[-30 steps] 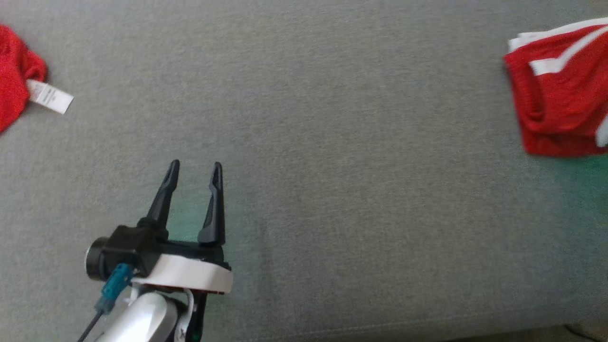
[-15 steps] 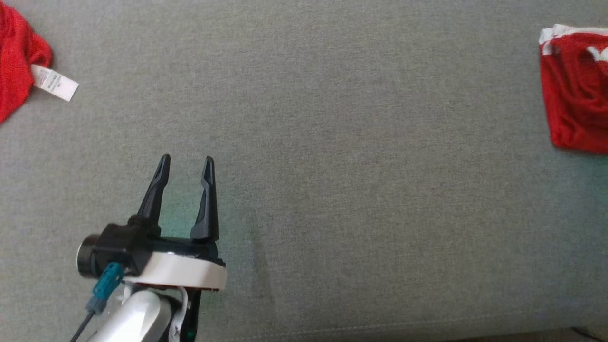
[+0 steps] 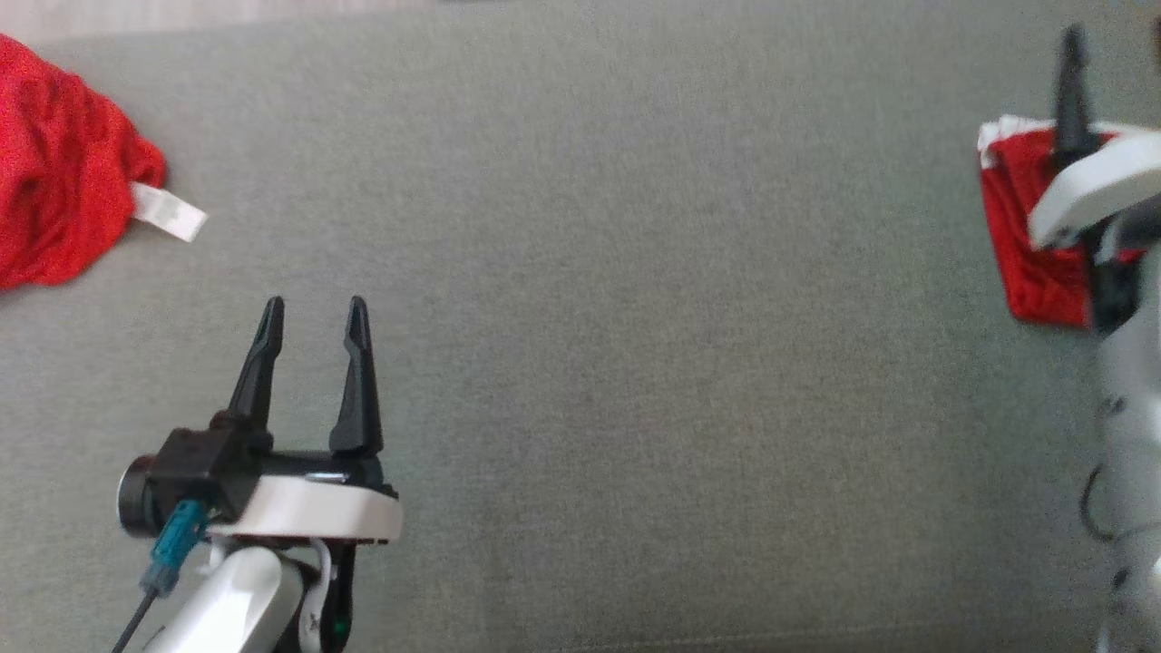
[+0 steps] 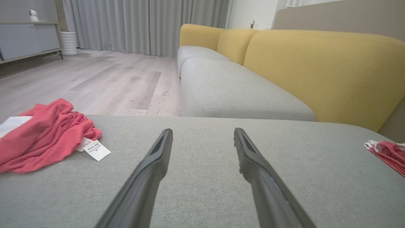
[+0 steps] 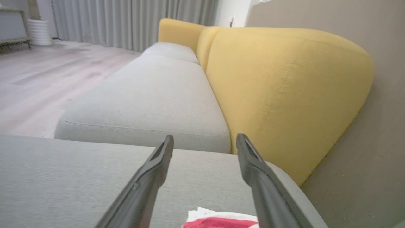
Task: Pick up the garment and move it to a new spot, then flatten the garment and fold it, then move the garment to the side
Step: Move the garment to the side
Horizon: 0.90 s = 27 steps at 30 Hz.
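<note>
Left pincer (image 3: pixel 314 307): released, empty.
Right pincer (image 5: pixel 205 136): released, above the folded garment (image 3: pixel 1034 263) at the cushion (image 3: pixel 635 317)'s right edge.
Risk: a low finger may snag the cloth, undoing the fold or dragging it off.

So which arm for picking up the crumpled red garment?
Left. The left gripper, fingers open, is nearer the crumpled garment; the right gripper sits far across, over the folded garment.

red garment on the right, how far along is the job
Looks done: the folded red-and-white garment lies at the grey cushion's right edge. In hand: nothing; right gripper open over it, left gripper open too. Left: perhaps the crumpled red garment opposite.
</note>
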{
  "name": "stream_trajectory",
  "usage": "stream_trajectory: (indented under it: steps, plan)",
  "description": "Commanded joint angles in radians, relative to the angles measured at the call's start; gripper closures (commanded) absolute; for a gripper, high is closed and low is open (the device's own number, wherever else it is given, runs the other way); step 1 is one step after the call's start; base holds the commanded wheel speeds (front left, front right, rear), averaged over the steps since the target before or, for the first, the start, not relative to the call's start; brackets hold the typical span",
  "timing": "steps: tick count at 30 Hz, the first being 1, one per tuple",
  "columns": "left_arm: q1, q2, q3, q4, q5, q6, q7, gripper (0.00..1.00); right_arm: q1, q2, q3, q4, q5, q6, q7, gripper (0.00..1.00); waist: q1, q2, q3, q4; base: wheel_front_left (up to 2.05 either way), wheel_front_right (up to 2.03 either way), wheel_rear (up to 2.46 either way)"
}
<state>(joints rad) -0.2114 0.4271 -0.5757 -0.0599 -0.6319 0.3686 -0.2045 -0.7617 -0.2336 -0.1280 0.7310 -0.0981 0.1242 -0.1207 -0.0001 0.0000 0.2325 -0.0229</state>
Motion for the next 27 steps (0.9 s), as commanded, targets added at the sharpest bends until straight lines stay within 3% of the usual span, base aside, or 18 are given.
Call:
stream_trajectory:
  steps: [1,7,14,18,21,27]
  plan:
    - [-0.025,0.023,0.05,-0.017,-0.007,-0.003,-0.012,0.0,0.019,0.011,0.029,-0.041,0.008,0.007,-0.012,0.0,0.0001,0.0,-0.049,0.02,0.0,0.0,0.0]
    - [0.015,0.019,0.078,0.064,-0.033,-0.011,-0.032,0.0,0.184,0.085,0.08,-0.164,0.055,0.007,-0.019,0.0,0.0001,0.0,-0.158,0.073,0.0,0.0,0.0]
    - [0.093,0.012,0.073,0.152,-0.072,-0.029,-0.034,0.0,0.449,0.165,0.066,-0.349,0.078,0.007,-0.034,0.0,0.0001,0.0,-0.256,0.127,0.0,0.0,0.0]
    - [0.13,0.009,0.07,0.174,-0.087,-0.036,-0.036,0.0,0.591,0.181,0.062,-0.452,0.093,0.007,-0.036,0.0,0.0001,0.0,-0.288,0.141,0.0,0.0,0.0]
    - [0.167,-0.001,0.06,0.182,-0.092,-0.042,-0.041,0.0,0.722,0.183,0.08,-0.526,0.18,0.007,-0.04,0.0,0.0001,0.0,-0.316,0.149,0.0,0.0,0.0]
    - [0.23,-0.025,0.049,0.177,-0.101,-0.042,-0.047,0.0,0.865,0.183,0.111,-0.581,0.255,0.007,-0.05,0.0,0.0001,0.0,-0.35,0.131,0.0,0.0,0.0]
